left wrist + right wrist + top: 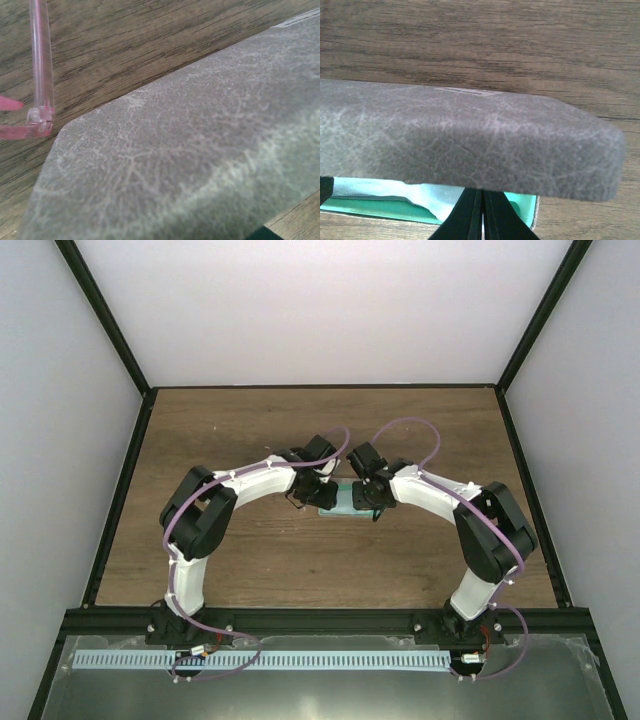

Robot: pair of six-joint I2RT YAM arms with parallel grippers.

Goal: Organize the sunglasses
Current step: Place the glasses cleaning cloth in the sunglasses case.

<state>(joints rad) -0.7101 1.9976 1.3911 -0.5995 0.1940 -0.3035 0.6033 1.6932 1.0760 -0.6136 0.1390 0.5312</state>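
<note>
A case with a grey leather-like lid (470,135) and a teal inside (520,206) lies at the table's middle (338,504). The lid is partly raised. A light blue cloth (395,190) lies inside. My right gripper (482,194) is shut, its tips under the lid's front edge. The sunglasses (41,65) show only as a pink arm and hinge on the wood beside the lid (190,150), at the left of the left wrist view. My left gripper (308,492) is at the case's left end. Its fingers are hidden.
Brown wooden table (250,430) with black frame rails and white walls around it. Both arms meet over the case at the middle. Purple cables loop above each wrist.
</note>
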